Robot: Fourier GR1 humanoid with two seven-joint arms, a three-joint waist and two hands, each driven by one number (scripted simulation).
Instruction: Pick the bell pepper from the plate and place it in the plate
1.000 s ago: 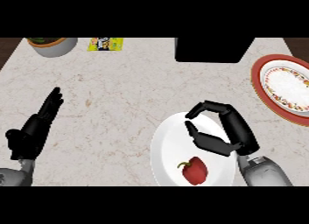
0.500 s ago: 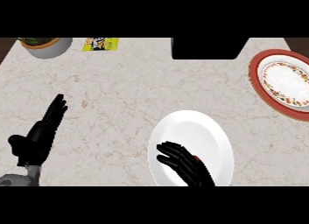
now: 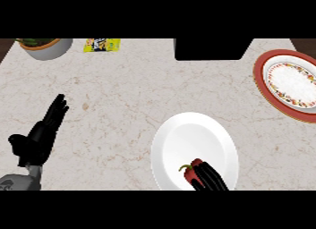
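The right hand (image 3: 211, 180) has drawn back toward the lower edge. Its fingers (image 3: 205, 171) are straight and pressed together, touching the bell pepper (image 3: 189, 172) just left of them on the white plate (image 3: 193, 134). The left hand (image 3: 38, 141) rests spread.

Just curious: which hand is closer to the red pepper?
Right. The right hand lies against the bell pepper on the white plate; the left hand rests open, far to its left.

Right hand (image 3: 211, 181) partly hides the bell pepper (image 3: 190, 172).
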